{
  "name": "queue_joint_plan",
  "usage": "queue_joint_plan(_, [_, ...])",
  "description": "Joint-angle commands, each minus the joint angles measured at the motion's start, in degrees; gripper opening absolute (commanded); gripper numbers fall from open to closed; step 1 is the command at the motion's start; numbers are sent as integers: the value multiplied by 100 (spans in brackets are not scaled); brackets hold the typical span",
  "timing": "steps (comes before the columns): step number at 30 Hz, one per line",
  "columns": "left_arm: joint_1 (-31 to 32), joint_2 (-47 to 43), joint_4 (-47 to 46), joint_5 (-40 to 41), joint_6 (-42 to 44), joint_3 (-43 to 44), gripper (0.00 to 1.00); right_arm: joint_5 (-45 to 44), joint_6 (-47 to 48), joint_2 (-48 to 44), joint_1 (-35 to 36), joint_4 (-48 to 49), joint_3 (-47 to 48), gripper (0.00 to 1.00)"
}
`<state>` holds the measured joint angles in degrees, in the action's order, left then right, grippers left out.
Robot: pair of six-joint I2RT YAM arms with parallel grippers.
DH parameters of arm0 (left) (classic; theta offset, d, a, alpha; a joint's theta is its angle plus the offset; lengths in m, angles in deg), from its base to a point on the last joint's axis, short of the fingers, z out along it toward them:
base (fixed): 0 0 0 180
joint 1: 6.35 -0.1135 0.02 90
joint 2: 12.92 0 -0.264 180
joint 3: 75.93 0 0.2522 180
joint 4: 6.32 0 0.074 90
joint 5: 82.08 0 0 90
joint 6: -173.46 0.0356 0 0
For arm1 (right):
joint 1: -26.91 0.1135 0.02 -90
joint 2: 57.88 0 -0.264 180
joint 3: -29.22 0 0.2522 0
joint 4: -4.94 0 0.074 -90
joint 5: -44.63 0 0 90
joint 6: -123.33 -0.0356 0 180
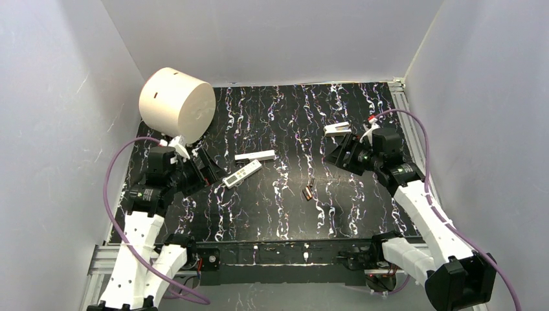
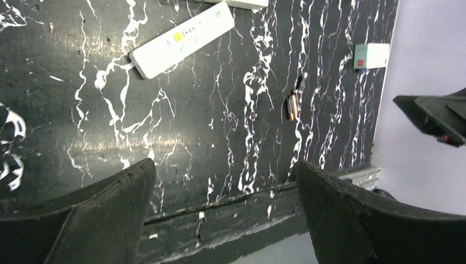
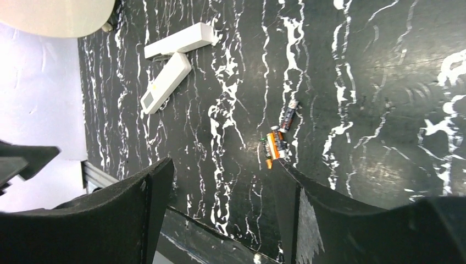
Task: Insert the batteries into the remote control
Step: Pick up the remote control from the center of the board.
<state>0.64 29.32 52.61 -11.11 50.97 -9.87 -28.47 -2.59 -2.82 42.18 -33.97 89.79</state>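
The slim white remote control (image 1: 242,173) lies face up on the black marbled table, its buttons and small screen showing (image 2: 184,39) (image 3: 166,82). The small dark, copper-orange batteries (image 1: 309,190) lie close together near the table's middle (image 2: 293,105) (image 3: 275,144). My left gripper (image 1: 207,170) hovers open just left of the remote, with nothing between its fingers (image 2: 225,181). My right gripper (image 1: 336,154) is open and empty too (image 3: 222,170), up and to the right of the batteries.
A plain white strip (image 1: 255,156) lies just behind the remote. A white box with a red mark (image 1: 338,128) sits by the right gripper. A large white cylinder (image 1: 177,105) lies at the back left. White walls enclose the table.
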Motion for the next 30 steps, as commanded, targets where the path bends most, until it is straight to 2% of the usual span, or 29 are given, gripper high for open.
queue_joint_plan(1, [14,-10,-862,-191,-638,-739,95,144,-390,102,461,906,-146,73])
queue_joint_plan(6, [84,912,-1983,-432,-434,-1089,96,-289,-374,372,1039,1098,-211,73])
queue_joint_plan(11, [216,2278,-2383,-555,127,-559,99,-281,-514,500,1204,1479,-527,73])
queue_joint_plan(14, [503,2952,-2635,-252,367,-319,98,-330,-514,551,1223,1552,-595,73])
queue_joint_plan(16, [801,3300,-2790,366,612,-228,98,-336,-489,545,1232,1518,-594,73])
queue_joint_plan(23, [1419,4570,-3086,1623,1010,338,98,-414,-419,474,1237,1384,-648,74])
queue_joint_plan(26, [1476,4922,-3123,1746,1002,297,98,-427,-384,426,1235,1268,-641,74])
queue_joint_plan(30, [1612,4872,-3448,1380,979,-68,98,-526,-320,323,1239,1197,-692,75])
